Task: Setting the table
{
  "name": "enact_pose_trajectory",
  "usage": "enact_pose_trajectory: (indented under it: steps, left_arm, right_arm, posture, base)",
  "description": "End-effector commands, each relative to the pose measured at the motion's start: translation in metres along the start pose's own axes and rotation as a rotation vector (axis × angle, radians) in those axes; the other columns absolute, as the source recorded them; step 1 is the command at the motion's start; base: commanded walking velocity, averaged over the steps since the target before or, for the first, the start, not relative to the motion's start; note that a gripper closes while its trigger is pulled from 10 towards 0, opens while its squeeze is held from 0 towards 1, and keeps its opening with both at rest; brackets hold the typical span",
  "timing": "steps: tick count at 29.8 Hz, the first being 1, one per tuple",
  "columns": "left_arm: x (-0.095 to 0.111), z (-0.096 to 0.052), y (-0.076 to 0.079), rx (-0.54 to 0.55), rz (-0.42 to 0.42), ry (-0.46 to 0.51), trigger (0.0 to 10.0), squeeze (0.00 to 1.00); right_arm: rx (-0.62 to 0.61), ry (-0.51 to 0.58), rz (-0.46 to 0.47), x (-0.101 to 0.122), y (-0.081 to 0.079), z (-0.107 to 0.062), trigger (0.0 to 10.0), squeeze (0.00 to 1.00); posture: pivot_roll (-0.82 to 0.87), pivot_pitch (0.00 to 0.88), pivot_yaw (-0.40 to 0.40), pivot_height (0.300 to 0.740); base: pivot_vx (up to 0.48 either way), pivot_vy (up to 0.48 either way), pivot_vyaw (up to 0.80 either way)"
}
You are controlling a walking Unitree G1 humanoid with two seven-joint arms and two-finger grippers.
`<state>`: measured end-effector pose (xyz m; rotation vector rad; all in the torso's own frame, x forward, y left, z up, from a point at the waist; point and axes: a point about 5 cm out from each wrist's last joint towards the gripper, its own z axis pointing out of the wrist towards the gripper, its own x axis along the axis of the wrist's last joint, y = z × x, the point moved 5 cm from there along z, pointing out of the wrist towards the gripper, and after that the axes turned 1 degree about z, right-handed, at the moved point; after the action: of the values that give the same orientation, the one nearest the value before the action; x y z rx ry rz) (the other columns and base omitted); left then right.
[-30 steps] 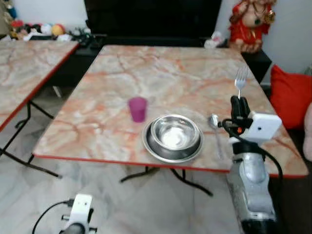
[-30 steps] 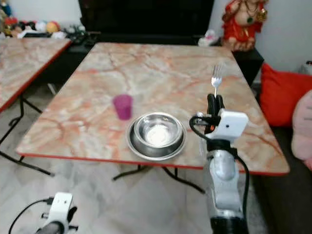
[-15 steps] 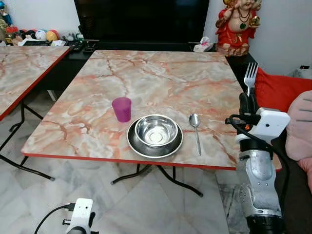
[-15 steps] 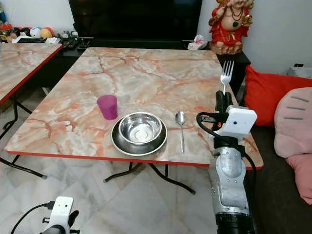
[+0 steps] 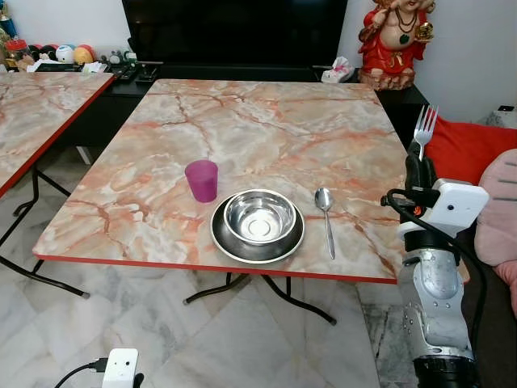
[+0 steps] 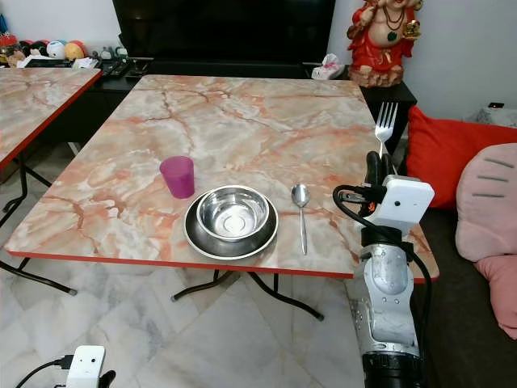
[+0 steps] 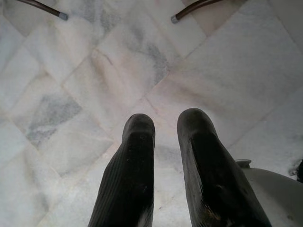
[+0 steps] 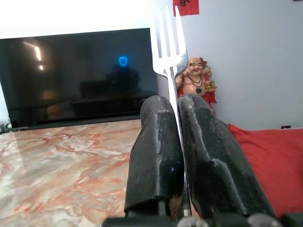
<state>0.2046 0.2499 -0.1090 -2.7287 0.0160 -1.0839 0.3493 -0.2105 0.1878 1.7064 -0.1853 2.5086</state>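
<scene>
The right gripper is clenched on the handle of a silver metal fork, held upright with tines up, just off the right edge of the marble-patterned folding table with red edging.

On that table, near its front edge, a round steel bowl sits inside a round steel plate. A translucent purple plastic cup stands just left of the plate. A silver metal spoon lies just right of the plate, between the plate and the gripper, bowl end away from the robot.

Behind the table: a black television screen and a red-robed laughing figurine. Right of the table: a red cushion and a pink cushion. A second marble-patterned table stands to the left.

The left gripper hangs over the pale marble floor, fingers slightly apart and grasping nothing.
</scene>
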Motion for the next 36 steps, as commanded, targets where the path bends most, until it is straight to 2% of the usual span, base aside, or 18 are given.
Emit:
enact_pose_trajectory:
  steps: [1,21,31,36]
  left_arm:
    - [-0.003,0.000,0.002,-0.006,-0.011,-0.013,10.0,0.00]
    - [-0.002,0.000,0.004,-0.003,-0.013,-0.007,10.0,0.00]
    - [0.003,0.001,0.004,-0.009,-0.013,0.008,10.0,0.00]
    - [0.004,0.001,0.003,-0.010,-0.023,0.007,10.0,0.00]
  right_arm:
    - [0.004,-0.003,0.004,0.001,-0.002,0.003,10.0,0.00]
    - [0.005,-0.003,0.005,0.001,-0.005,0.004,10.0,0.00]
    - [-0.008,0.000,0.002,0.003,-0.004,0.004,10.0,0.00]
    - [-0.046,-0.025,-0.018,-0.001,0.006,0.002,10.0,0.00]
  posture:
    - [0.09,0.000,-0.018,0.740]
    - [0.09,0.000,-0.016,0.740]
    - [0.08,0.000,-0.008,0.740]
    - [0.08,0.000,0.000,0.740]
  base:
    - [0.285,0.000,0.00]
    - [0.330,0.000,0.00]
    - [0.000,0.000,0.00]
    - [0.000,0.058,0.00]
